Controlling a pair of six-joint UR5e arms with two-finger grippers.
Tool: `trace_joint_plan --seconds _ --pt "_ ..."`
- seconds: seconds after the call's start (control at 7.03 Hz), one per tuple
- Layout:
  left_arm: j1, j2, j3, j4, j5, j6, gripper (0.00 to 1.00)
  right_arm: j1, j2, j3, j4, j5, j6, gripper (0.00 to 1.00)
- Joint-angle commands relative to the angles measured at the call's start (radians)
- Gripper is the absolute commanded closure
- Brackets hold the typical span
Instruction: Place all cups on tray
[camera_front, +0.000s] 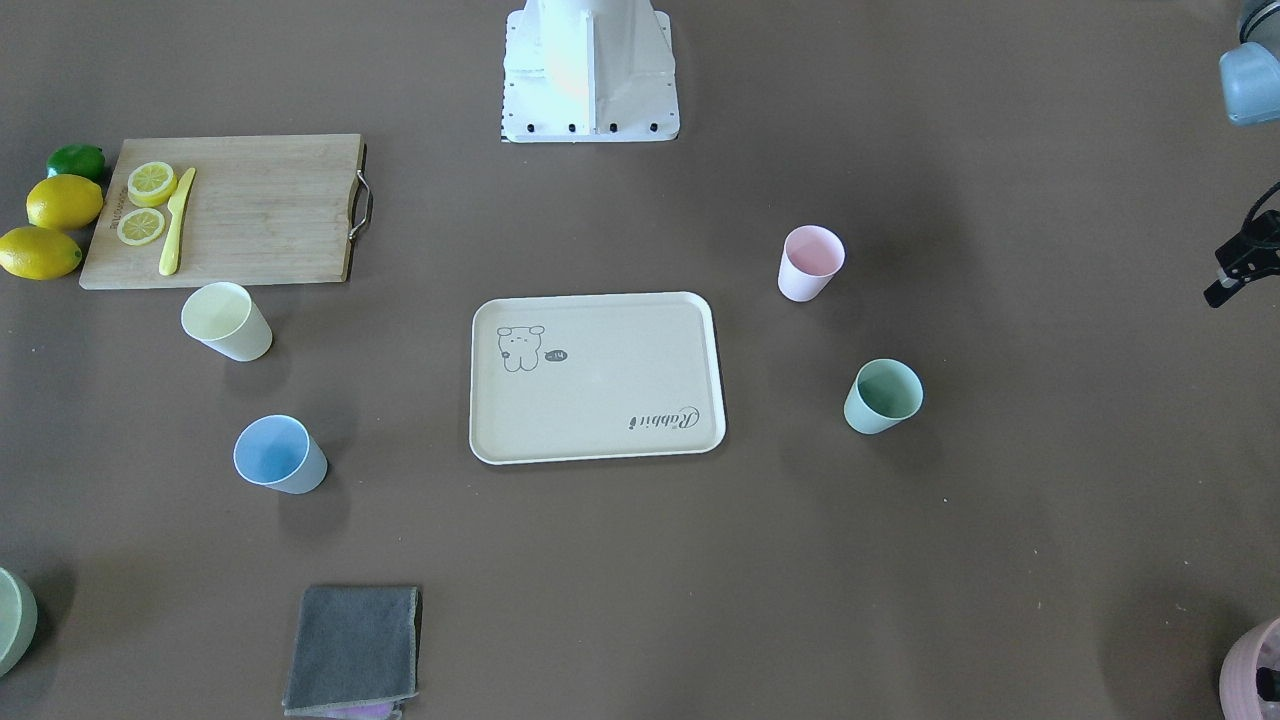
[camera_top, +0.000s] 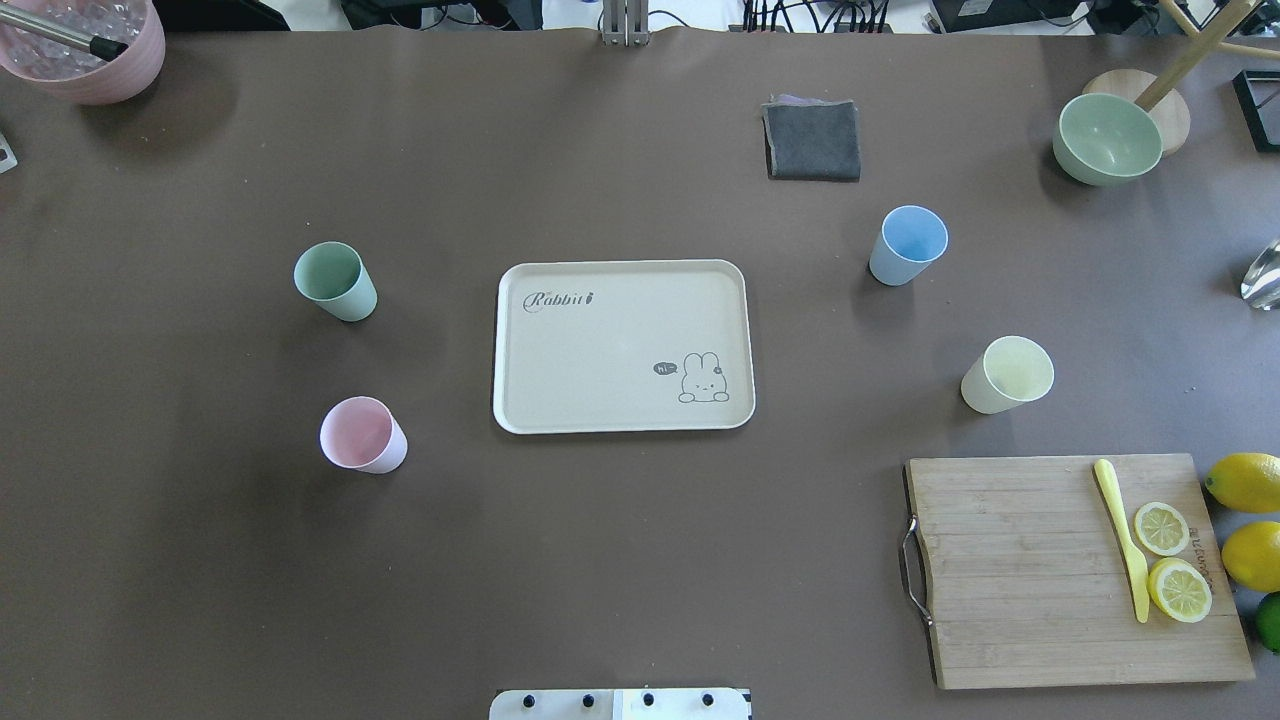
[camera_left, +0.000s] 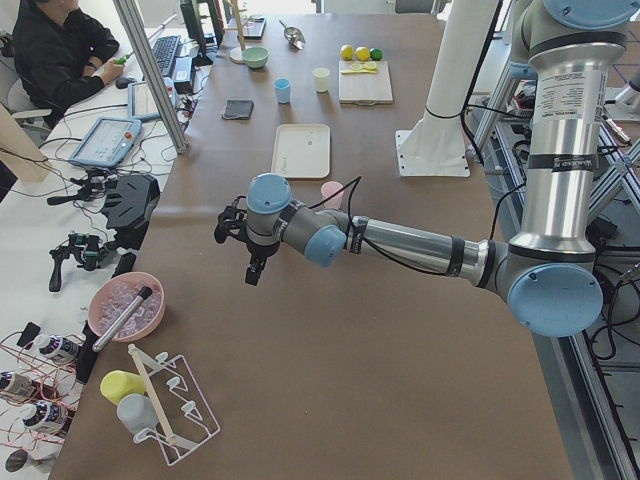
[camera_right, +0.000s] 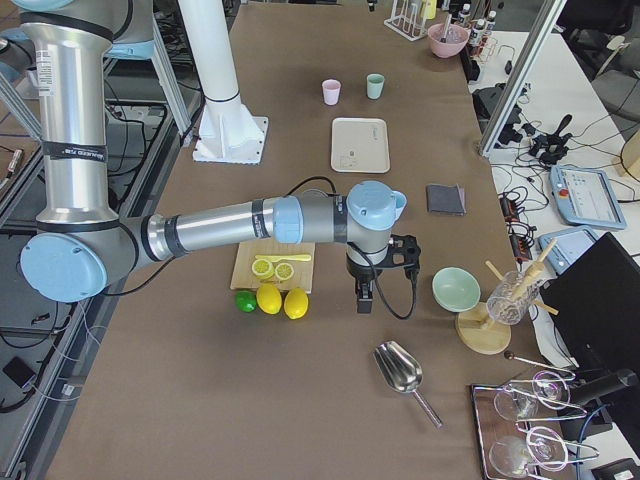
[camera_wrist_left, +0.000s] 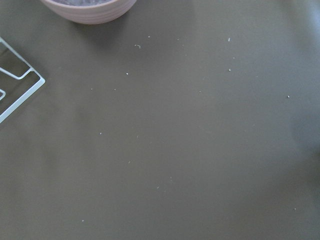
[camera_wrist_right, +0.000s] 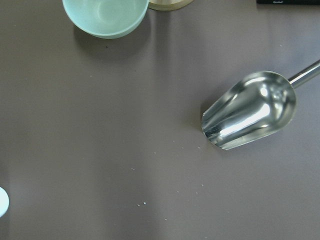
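Observation:
The cream tray (camera_top: 620, 330) lies flat at the table's middle with nothing on it. Four cups stand upright on the table around it. The mint green cup (camera_top: 335, 281) and the pink cup (camera_top: 362, 434) are on its left. The light blue cup (camera_top: 908, 245) and the yellow cup (camera_top: 1008, 374) are on its right. My left gripper (camera_left: 250, 270) hangs over the table's far left end, far from the cups. My right gripper (camera_right: 362, 295) hangs over the right end beyond the cutting board. I cannot tell whether either is open or shut.
A wooden cutting board (camera_top: 1020, 570) with lemon slices and a yellow knife (camera_top: 1122, 540) lies front right, with whole lemons (camera_top: 1245, 482) beside it. A grey cloth (camera_top: 812, 140), a pale green bowl (camera_top: 1107, 138), a mauve pot (camera_top: 85, 50) and a metal scoop (camera_wrist_right: 250, 110) sit near the edges.

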Motion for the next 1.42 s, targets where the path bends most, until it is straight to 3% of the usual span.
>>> trace_joint_plan --seconds 0.0,0.28,0.43,0.85,1.14,1.28 --pt "0.016 -0.063 0.09 -0.042 0.0 0.0 0.02 -0.158 0.055 0.024 0.08 -0.007 0.271 0.0" --pt "0.016 -0.063 0.091 -0.055 0.011 -0.003 0.02 -0.34 0.072 0.023 0.294 -0.08 0.579 0.0" --pt "0.016 -0.06 0.091 -0.052 0.014 -0.002 0.02 -0.403 0.054 0.021 0.365 -0.128 0.635 0.0" --pt "0.015 -0.057 0.087 -0.055 0.079 -0.002 0.02 -0.515 0.025 0.033 0.408 -0.133 0.683 0.0" --pt "0.016 -0.061 0.087 -0.053 0.079 -0.003 0.02 -0.611 -0.055 0.033 0.607 -0.201 0.836 0.0" --pt "0.016 -0.066 0.088 -0.048 0.079 -0.003 0.02 -0.625 -0.056 0.027 0.608 -0.205 0.837 0.0"
